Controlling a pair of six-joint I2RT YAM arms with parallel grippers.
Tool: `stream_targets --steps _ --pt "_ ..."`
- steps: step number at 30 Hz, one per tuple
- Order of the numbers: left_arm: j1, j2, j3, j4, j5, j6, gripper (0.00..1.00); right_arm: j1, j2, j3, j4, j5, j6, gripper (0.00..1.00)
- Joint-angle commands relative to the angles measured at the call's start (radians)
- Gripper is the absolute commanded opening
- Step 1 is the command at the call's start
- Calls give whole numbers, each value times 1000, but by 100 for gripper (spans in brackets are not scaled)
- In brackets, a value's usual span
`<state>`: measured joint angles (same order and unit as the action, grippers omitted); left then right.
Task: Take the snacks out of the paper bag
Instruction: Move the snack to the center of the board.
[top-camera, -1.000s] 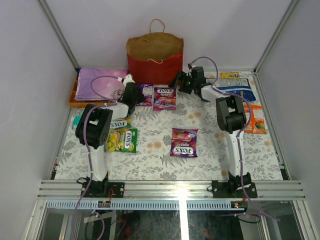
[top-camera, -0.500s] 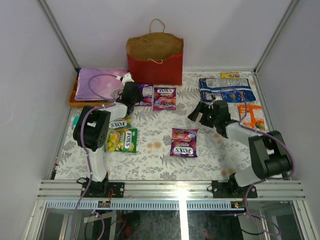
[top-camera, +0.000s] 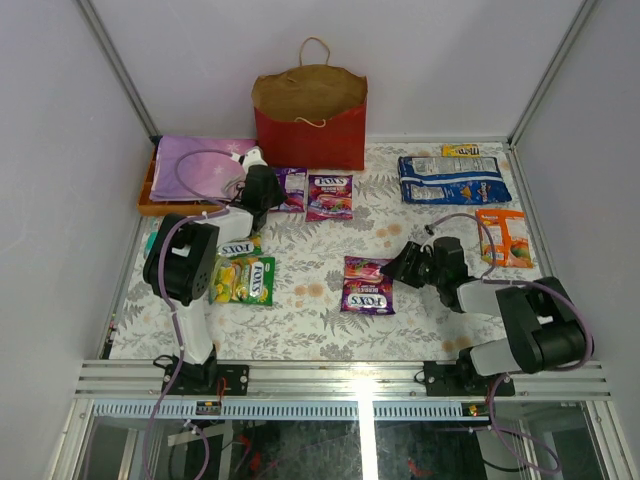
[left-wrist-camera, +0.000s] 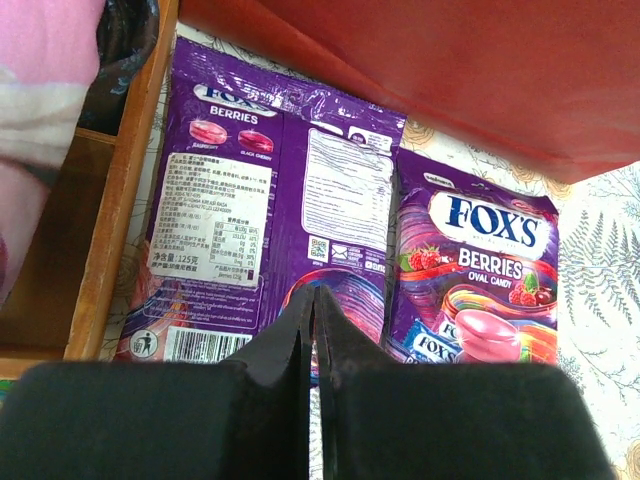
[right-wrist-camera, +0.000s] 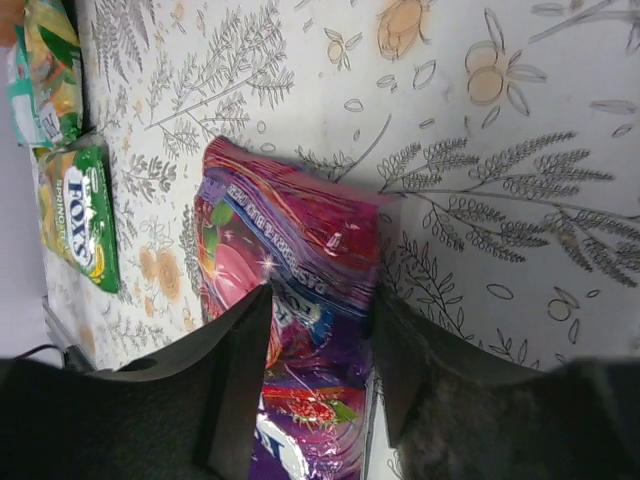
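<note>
The red paper bag (top-camera: 310, 125) stands open at the back; its red wall fills the top of the left wrist view (left-wrist-camera: 450, 70). Two purple Fox's bags (top-camera: 292, 188) (top-camera: 329, 196) lie in front of it, also seen in the left wrist view (left-wrist-camera: 260, 200) (left-wrist-camera: 480, 270). My left gripper (top-camera: 265, 190) (left-wrist-camera: 315, 300) is shut and empty at the near edge of the left one. A third purple Fox's bag (top-camera: 368, 285) (right-wrist-camera: 290, 250) lies mid-table. My right gripper (top-camera: 395, 268) (right-wrist-camera: 320, 300) is open, its fingers straddling that bag's end.
A green Fox's bag (top-camera: 245, 280) (right-wrist-camera: 80, 215) lies front left, with a teal packet (top-camera: 152, 242) beside the left arm. A blue-white bag (top-camera: 453, 178), a yellow bar (top-camera: 460, 150) and an orange packet (top-camera: 505, 237) lie at the right. An orange tray (top-camera: 148, 205) sits back left.
My right arm has swung from beside the paper bag forward and down to the middle purple Fox's bag. The left arm has not moved.
</note>
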<state>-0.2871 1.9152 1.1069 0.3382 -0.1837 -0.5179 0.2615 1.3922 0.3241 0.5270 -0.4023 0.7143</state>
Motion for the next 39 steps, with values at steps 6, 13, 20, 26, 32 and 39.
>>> stream_targets --steps 6,13,20,26,32,39 --pt "6 -49 -20 17 -29 22 0 1 185 10 238 -92 100 17" --pt "13 -60 -25 12 -31 21 0 -15 195 204 77 -14 -11 9" --pt "19 -62 -25 12 -21 18 0 -80 243 496 -111 54 -148 8" --pt "24 -70 -28 11 -15 19 0 -117 397 784 -237 34 -234 8" --pt "38 -86 -44 13 -14 17 0 -150 542 994 -294 9 -261 9" --pt "42 -105 -40 2 2 1 0 -163 692 1166 -327 -21 -260 16"
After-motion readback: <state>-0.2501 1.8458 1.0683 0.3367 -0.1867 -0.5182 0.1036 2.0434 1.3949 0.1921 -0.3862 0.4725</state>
